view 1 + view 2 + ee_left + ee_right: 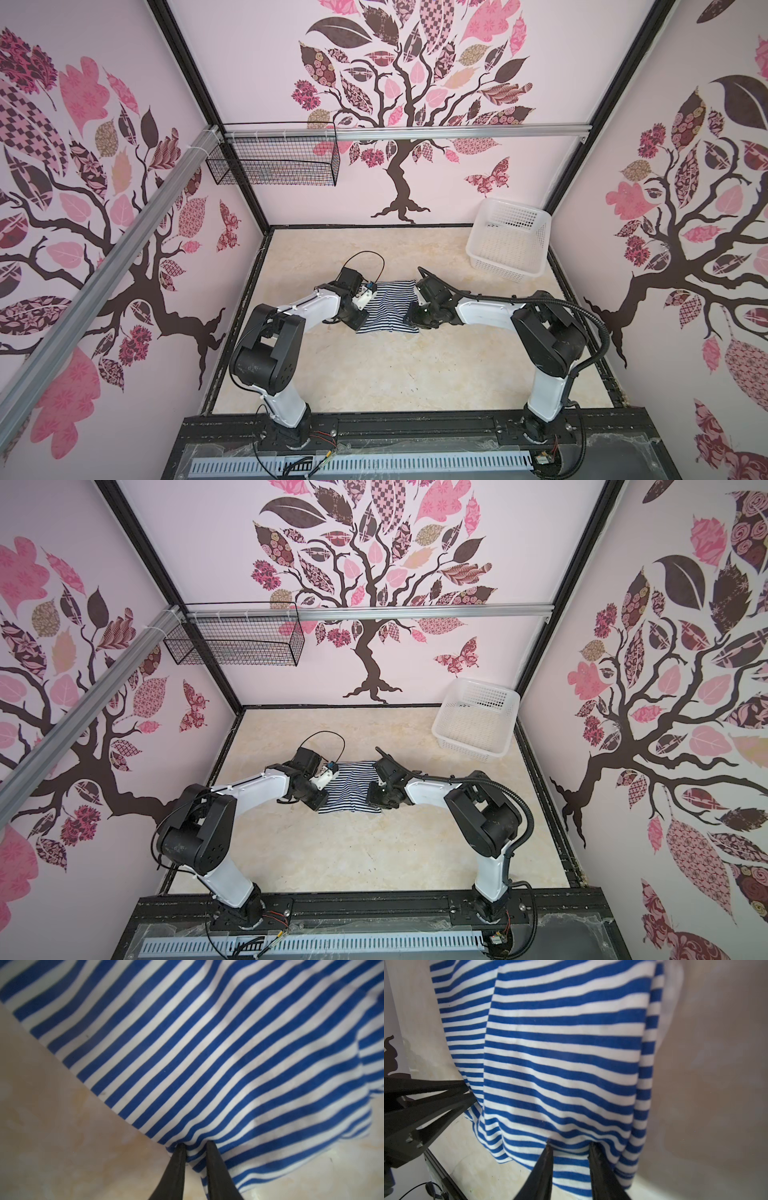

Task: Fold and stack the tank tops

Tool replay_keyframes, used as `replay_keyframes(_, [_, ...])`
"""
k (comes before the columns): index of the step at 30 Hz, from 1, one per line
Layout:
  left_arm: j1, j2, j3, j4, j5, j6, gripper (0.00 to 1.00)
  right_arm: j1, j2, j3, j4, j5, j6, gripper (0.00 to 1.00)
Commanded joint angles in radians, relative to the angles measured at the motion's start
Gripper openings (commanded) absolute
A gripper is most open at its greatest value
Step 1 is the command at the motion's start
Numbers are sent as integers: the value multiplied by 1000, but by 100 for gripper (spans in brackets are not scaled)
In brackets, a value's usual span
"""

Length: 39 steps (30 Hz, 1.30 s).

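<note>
Beige marbled tabletop (415, 374), centre: striped tank top (388, 305) lies between both arms. Left jaws pinch its edge, fabric bunched between them. Right jaws nip the opposite edge likewise. White basket (505, 266) sits in the far right corner, well apart.

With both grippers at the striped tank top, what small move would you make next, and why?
Probably lift both arms a little, together. The left gripper and right gripper each seem to pinch gathered fabric at opposite side edges of the spread tank top.
</note>
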Motion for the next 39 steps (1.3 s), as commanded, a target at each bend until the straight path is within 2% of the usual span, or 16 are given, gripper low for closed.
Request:
replay_keyframes(1, [53, 60, 65, -25, -76, -28, 22, 4, 71, 37, -110, 46, -28, 34])
replay_keyframes(7, [123, 120, 154, -56, -80, -14, 22, -8, 124, 135, -151, 64, -52, 34])
replay_keyframes(20, [130, 95, 153, -52, -61, -28, 21, -68, 157, 250, -217, 58, -88, 39])
replay_keyframes(26, [130, 14, 141, -71, -54, -45, 22, -62, 76, 239, -230, 41, -96, 49])
replay_keyframes(31, [130, -106, 109, -74, -29, -66, 25, -57, -47, 193, -236, 50, -104, 63])
replay_keyframes(35, [134, -216, 76, -64, -35, -86, 35, -57, -155, 163, -257, 87, -125, 74])
replay_keyframes(39, [149, -330, 26, -32, -37, -110, 41, -57, -255, 138, -296, 150, -157, 79])
